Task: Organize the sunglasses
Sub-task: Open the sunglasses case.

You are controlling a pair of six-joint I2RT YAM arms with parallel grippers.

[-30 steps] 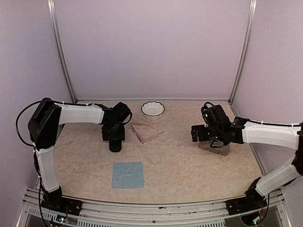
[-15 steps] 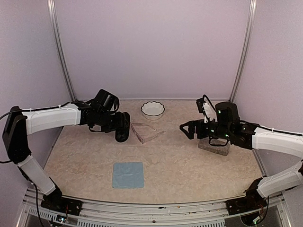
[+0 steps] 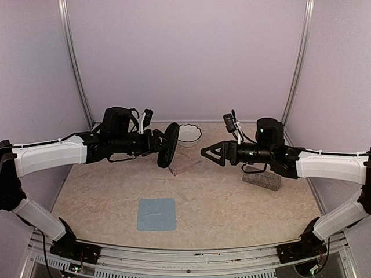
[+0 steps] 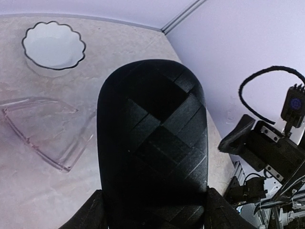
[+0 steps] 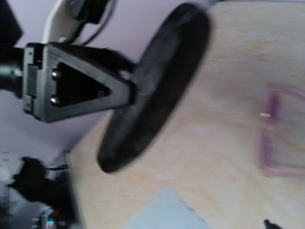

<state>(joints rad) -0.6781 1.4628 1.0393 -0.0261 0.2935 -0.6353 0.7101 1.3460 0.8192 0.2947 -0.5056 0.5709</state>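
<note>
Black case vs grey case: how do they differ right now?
The black case is in the air, in the jaws of the left gripper; the grey case lies on the table. The black case is black and on edge; the grey case is speckled and flat. Both are oblong.

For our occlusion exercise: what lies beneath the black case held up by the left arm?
The clear pinkish glasses lie on the table, partly below the black case; it covers one end. Its inside cannot be seen.
</note>
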